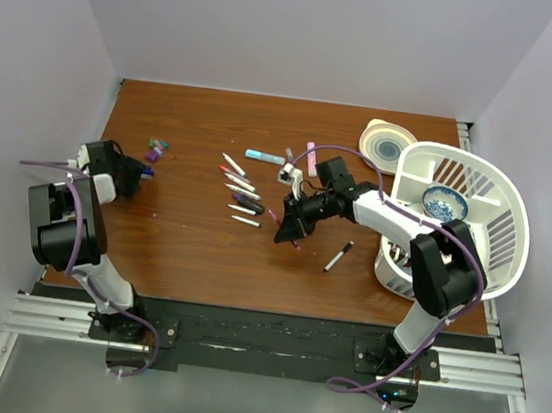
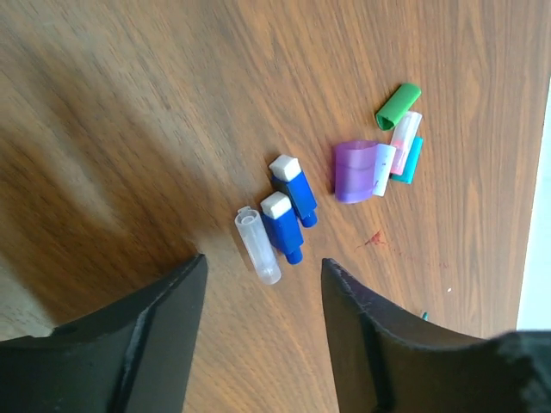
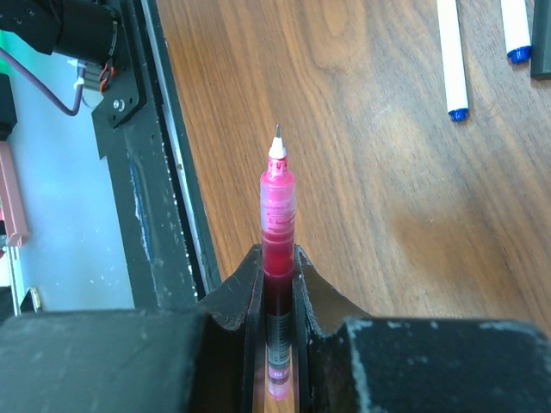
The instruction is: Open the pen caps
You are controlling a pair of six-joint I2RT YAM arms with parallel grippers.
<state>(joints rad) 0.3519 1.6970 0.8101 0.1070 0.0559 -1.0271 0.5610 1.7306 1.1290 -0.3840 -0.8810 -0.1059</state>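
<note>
Spread left end effector [image 2: 263, 262] hangs over loose pen caps [image 2: 355, 170] at centre frame; a careless dip could scatter them. Right end effector [image 3: 277, 258] pinches an uncapped red pen [image 3: 277, 198], whose bare tip could mark the tabletop [image 3: 387, 215]. Overhead, more pens [image 1: 241, 190] lie mid-frame.

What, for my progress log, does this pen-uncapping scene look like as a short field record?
left jaws: open, empty, above loose caps
right jaws: shut on red translucent plastic pen, tip bare
loose caps: two blue plastic caps, purple plastic cap, green plastic cap
pens lying: row of white-barrelled pens, black pen
</note>
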